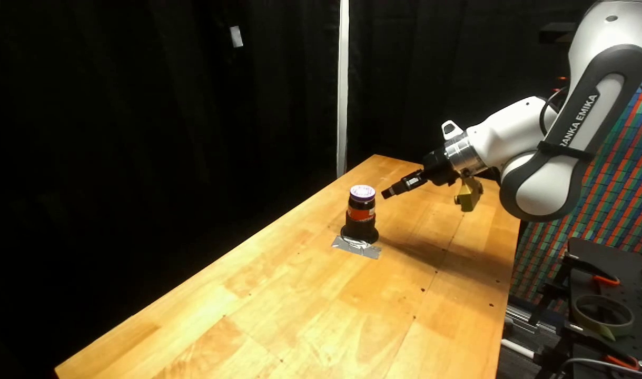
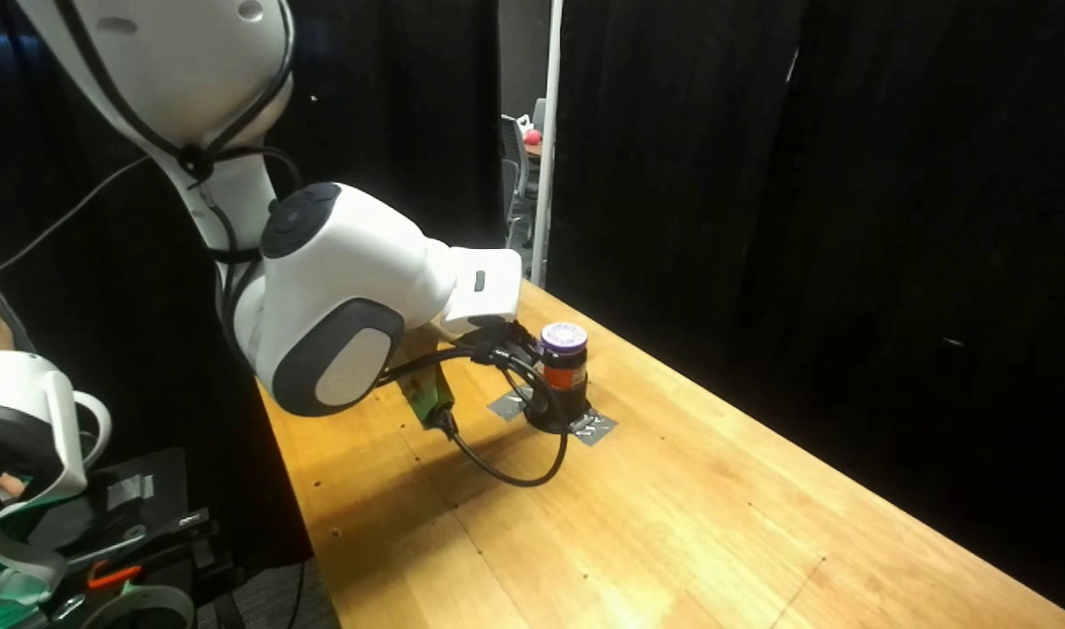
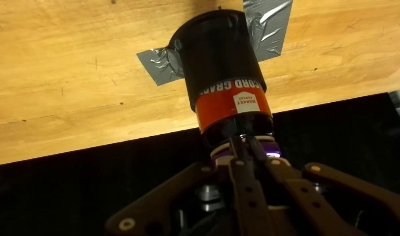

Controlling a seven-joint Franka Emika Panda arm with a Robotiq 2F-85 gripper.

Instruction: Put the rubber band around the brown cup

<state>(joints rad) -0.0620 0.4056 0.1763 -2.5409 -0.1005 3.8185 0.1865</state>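
The brown cup [image 1: 361, 216] stands upright on the wooden table in both exterior views [image 2: 564, 377]. It is a dark cylinder with an orange-red stripe; in the wrist view [image 3: 231, 105] it looks like a purple-lidded jar set in a black holder. My gripper [image 1: 387, 193] is beside the lid, slightly apart in that exterior view. In the wrist view its fingertips [image 3: 246, 141] are nearly together in front of the lid. A pale tan band [image 3: 264, 138] shows at the lid's edge behind them; I cannot tell whether it is the rubber band or the rim. Nothing else resembles one.
Grey tape [image 1: 356, 247] fixes the holder's base to the wooden table [image 1: 299, 295]. A black cable [image 2: 515, 480] loops below the wrist near the holder. Black curtains stand behind the table. A side cart [image 1: 610, 295] holds a tape roll [image 1: 602, 316] off the table's edge.
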